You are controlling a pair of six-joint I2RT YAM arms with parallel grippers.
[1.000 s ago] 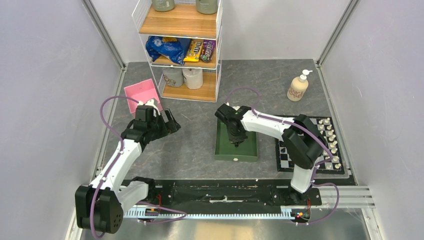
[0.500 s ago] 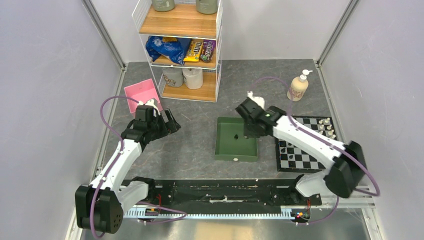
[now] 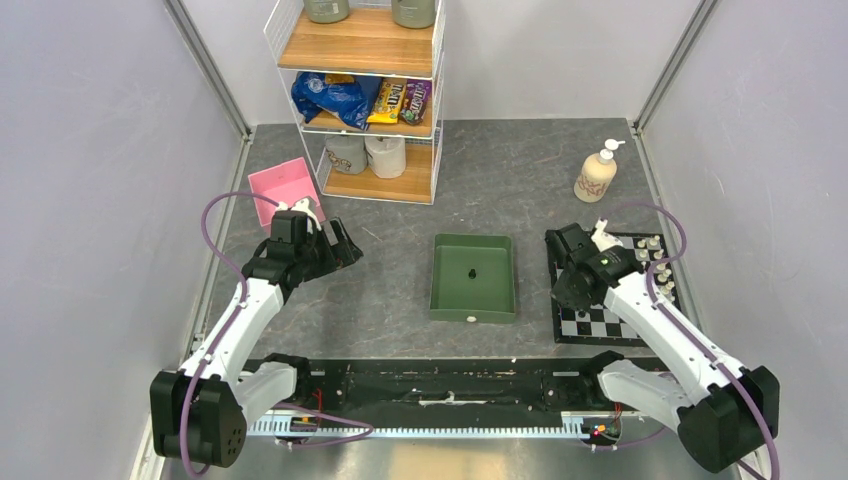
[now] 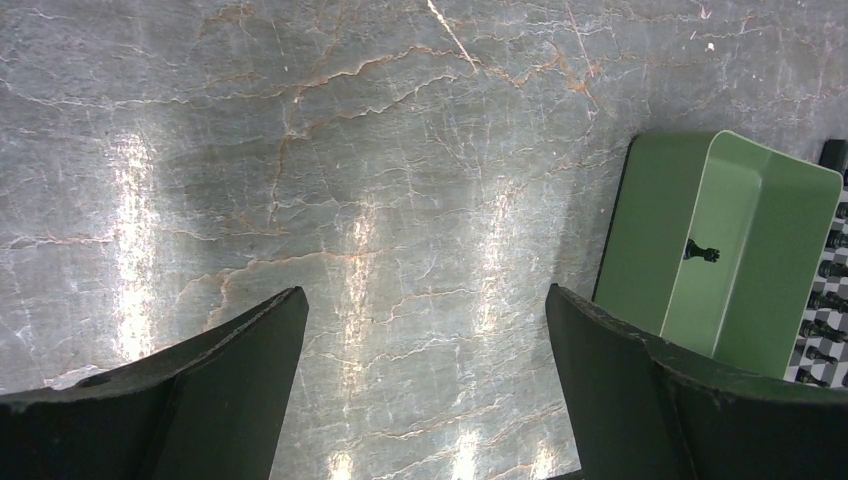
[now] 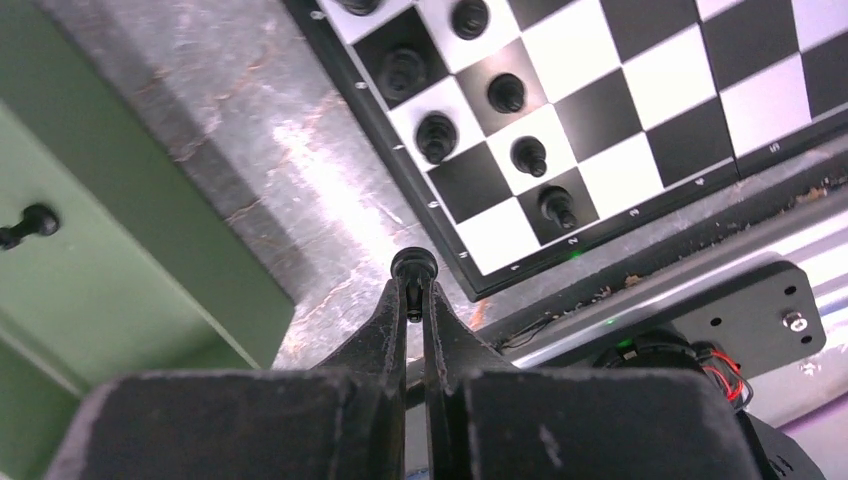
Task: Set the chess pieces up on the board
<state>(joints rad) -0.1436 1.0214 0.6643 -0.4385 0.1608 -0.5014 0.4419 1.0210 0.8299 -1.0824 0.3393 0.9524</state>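
Right gripper [image 5: 414, 292]: jaws pinched together on small black chess piece [image 5: 413, 264], round head poking out past fingertips. Held piece seen against marble tabletop [image 5: 290, 170], just beside dark border of board [image 5: 640, 110]. Seven black pieces [image 5: 437, 135] upright on board's near squares. Green tray [image 5: 130, 200] at left, one black piece [image 5: 28, 227] lying inside.

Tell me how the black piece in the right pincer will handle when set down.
Probably stiff and light: the black piece is tiny, pinched by the right pincer at its tips alone. Its rounded head may slip. Slim like those on the board, it likely topples easily.
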